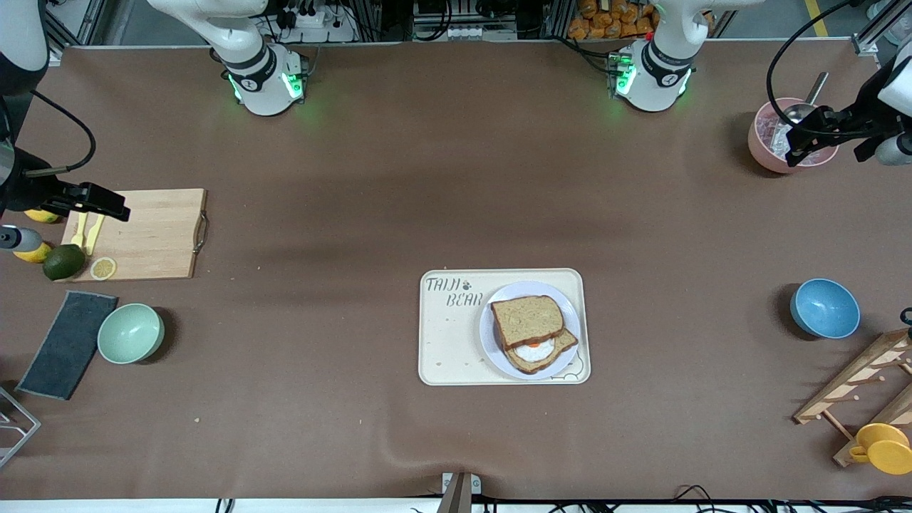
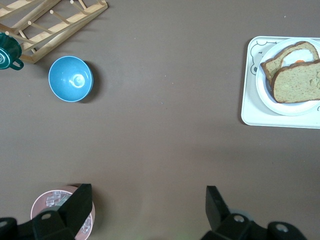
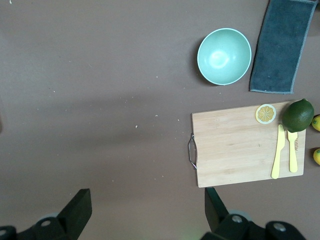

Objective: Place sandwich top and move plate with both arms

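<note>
The sandwich top, a plain brown bread slice, lies on the slice bearing a fried egg, shifted a little so the egg shows. Both sit on the pale round plate, which stands on the cream bear-printed tray. The left wrist view shows the sandwich top, the plate and the tray. My left gripper is open and empty, up over the pink bowl. My right gripper is open and empty, up over the cutting board's edge. Both are well away from the plate.
A pink bowl with a ladle, a blue bowl, a wooden rack and a yellow cup are at the left arm's end. A cutting board, lime, green bowl and dark cloth are at the right arm's end.
</note>
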`<state>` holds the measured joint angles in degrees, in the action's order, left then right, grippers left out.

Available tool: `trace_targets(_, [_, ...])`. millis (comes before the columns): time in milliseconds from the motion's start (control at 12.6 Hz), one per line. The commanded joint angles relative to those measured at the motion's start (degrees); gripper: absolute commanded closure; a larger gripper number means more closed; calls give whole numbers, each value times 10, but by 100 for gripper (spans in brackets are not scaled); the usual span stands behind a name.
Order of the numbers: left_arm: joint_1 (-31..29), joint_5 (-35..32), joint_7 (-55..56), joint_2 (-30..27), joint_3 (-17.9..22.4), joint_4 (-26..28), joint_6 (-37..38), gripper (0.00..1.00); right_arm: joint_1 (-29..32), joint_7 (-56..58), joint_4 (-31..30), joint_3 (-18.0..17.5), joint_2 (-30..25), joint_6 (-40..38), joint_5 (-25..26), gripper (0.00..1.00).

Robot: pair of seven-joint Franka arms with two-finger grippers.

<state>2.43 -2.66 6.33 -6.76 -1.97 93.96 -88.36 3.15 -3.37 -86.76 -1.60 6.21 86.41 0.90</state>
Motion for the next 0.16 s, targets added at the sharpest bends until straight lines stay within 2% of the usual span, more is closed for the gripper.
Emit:
trace_targets(0, [12,5,8,2,7,-12,12,0,3,-3,0,-1,-1,-4,-8,0])
trace_targets(79, [12,5,8,2,7,-12,12,0,2,-3,0,-1,-1,-4,-8,0])
